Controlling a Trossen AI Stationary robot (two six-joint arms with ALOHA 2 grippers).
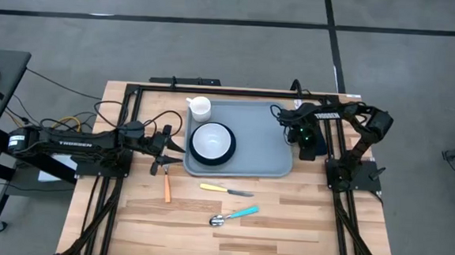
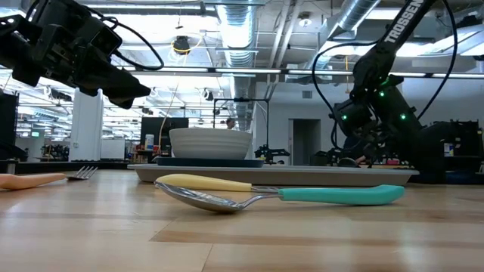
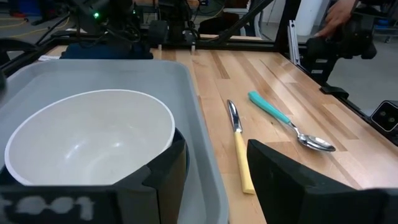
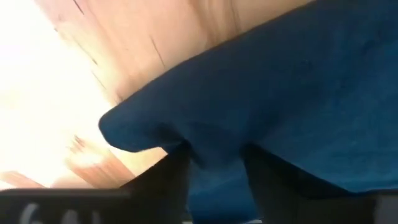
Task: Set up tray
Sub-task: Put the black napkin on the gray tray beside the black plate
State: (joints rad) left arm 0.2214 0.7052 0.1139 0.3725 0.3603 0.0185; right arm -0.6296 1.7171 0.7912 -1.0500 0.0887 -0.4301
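Two arms are seen from above at a wooden table [image 1: 301, 219] on a grey floor. The tray [image 1: 266, 146] lies at the table's far middle, with a white bowl [image 1: 212, 141] on it. The left gripper [image 1: 165, 143] is held open beside the tray's left edge.

At table height, a spoon [image 2: 280, 195] lies before the tray.

From the right wrist, a blue napkin [image 4: 280, 93] lies between the closing fingers of the right gripper [image 4: 214, 165].

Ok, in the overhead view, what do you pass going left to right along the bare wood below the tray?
Orange-handled fork → yellow-handled knife → teal-handled spoon, though the spoon's bowl overlaps the knife's span.
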